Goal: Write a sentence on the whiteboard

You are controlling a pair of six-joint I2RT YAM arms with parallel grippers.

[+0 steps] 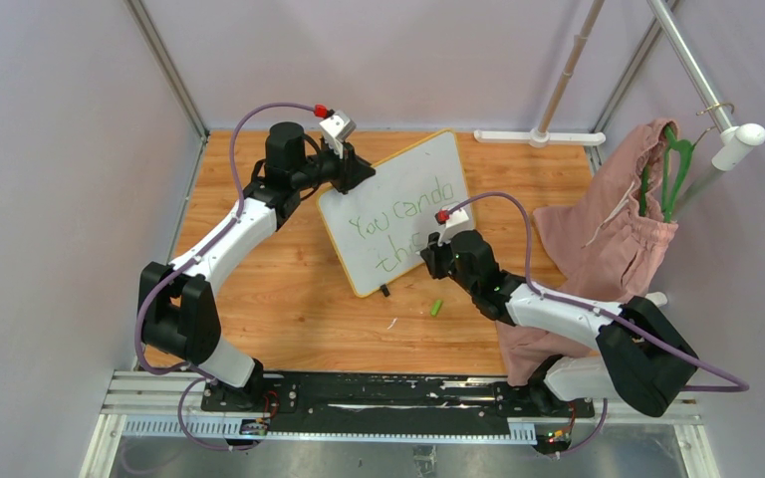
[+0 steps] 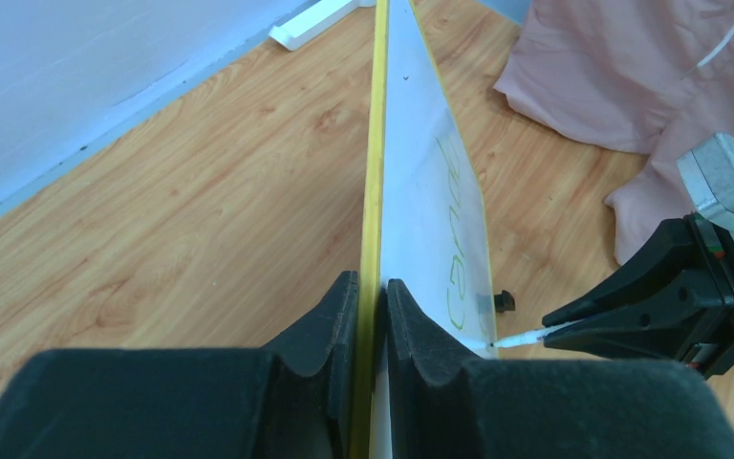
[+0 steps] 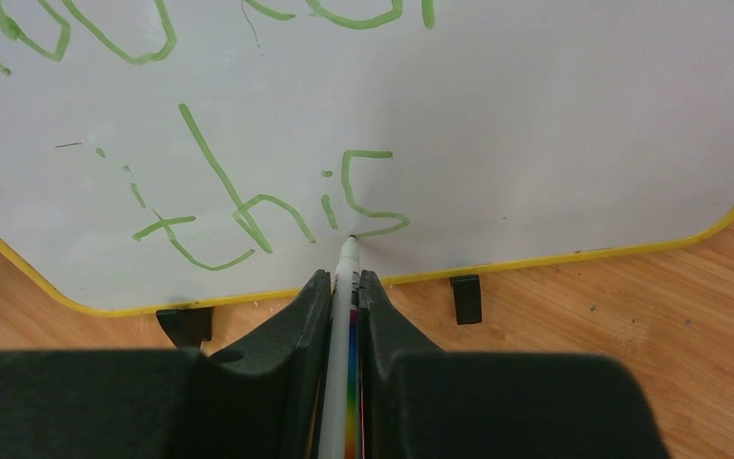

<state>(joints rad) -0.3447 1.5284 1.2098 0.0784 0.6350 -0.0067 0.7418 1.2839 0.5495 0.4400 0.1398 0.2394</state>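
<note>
The right wrist view shows what the overhead view hides. The right gripper (image 3: 344,279) is clamped on a thin white marker (image 3: 347,256). The marker's tip touches the whiteboard (image 3: 554,115) at the bottom curl of the "s" that ends the green sentence (image 3: 248,206), just ahead of the fingers. Two black feet (image 3: 465,298) stand under the yellow rim, one on either side of that gripper. From above, the arm covers the end of the lower word, and only "You can do" and "thi" can be read. The left wrist view alone shows the left gripper (image 2: 373,287) pinched together on the board's yellow edge. The board runs edge-on straight ahead of it, with the written face on its right and the marker tip meeting that face nearby. The overhead view places this grip at the board's far left corner, with the board standing between the two grippers. The table (image 1: 289,299) is wood-grain and closed in by pale walls. A small green piece (image 1: 436,308) lies on it near the right gripper, apart from the board. Beyond the right arm's outer side, a pink garment (image 1: 608,239) hangs on a green hanger (image 1: 674,169) from a white rail. A white stand base (image 1: 538,136) rests at the far edge.
</note>
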